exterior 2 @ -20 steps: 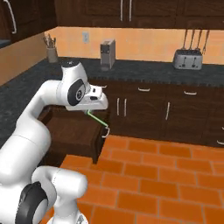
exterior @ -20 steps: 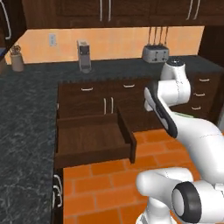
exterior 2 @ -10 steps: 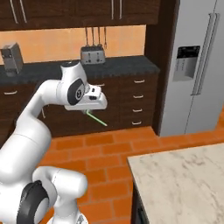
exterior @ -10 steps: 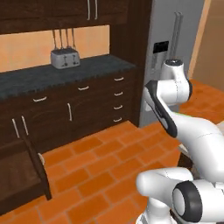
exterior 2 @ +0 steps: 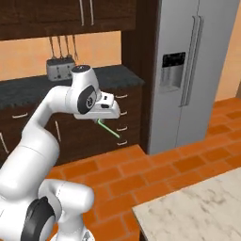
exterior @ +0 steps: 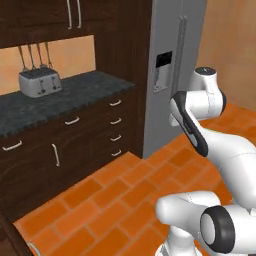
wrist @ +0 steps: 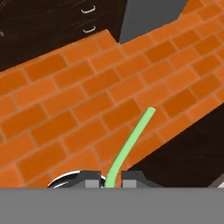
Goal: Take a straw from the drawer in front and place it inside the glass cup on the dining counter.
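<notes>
Green, thin and bent near the gripped end, the light plastic straw was pinched at its upper end between the two dark fingertips of the gripper, jaws drawn narrow against it. Stuck out from the gripper at a slant, free end pointing away and a little to one side in the hand view; seen in the right base view as a short green stick poking down and outward from under the gripper.

Held in the air well above the orange brick-tile floor, with nothing touching the straw but the fingertips. Beyond the straw's tip in the hand view, dark brown wood cabinet drawers with small silver handles and the foot of a tall grey steel refrigerator. Same refrigerator stood well off beyond the gripper in the right base view, beside the run of dark lower cabinets topped by a black speckled granite bench carrying a silver toaster.

Below and to the near side of the gripper in the right base view, a corner of the beige veined marble bench, well apart from the straw. Glass cup not made out.
</notes>
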